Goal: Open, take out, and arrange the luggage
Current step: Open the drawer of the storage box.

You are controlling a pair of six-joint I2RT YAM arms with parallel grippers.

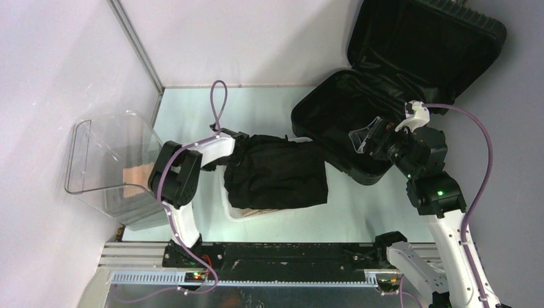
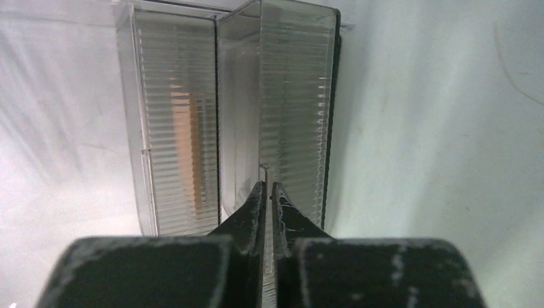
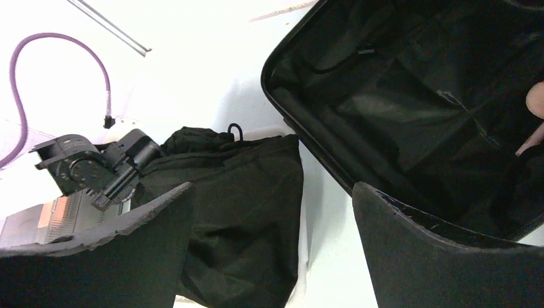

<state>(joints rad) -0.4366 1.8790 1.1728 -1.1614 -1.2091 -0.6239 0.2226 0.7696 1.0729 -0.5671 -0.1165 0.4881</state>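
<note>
Closest to me, the two arm bases sit on the metal rail [image 1: 269, 277] along the near edge of the worktop [image 1: 186, 109]. The left gripper [image 1: 237, 136] has its fingers [image 2: 253, 205] pressed together with nothing visible between them, and it sits just beside the far left corner of a black folded garment [image 1: 276, 173]. That garment is draped over a white basket [image 1: 234, 213] around the middle of the worktop, hiding most of it. In the left wrist view the closed fingertips point toward a clear ribbed plastic bin [image 1: 109, 154], which stands at the left edge with something peach-coloured [image 1: 136, 178] inside. The right gripper [image 1: 367, 138] is spread wide and holds nothing, hovering over the near rim of the luggage [image 1: 385, 83]. The luggage is at the far right corner of the worktop and lies open. Its lower shell is flat on the surface, and its ribbed lid is tipped up and back toward the far wall. The black lining [image 3: 417, 96] shows inside, and from the right wrist view I can see something peach-coloured lying in the part that shows. The lower shell's left corner is close to the garment's right edge
</note>
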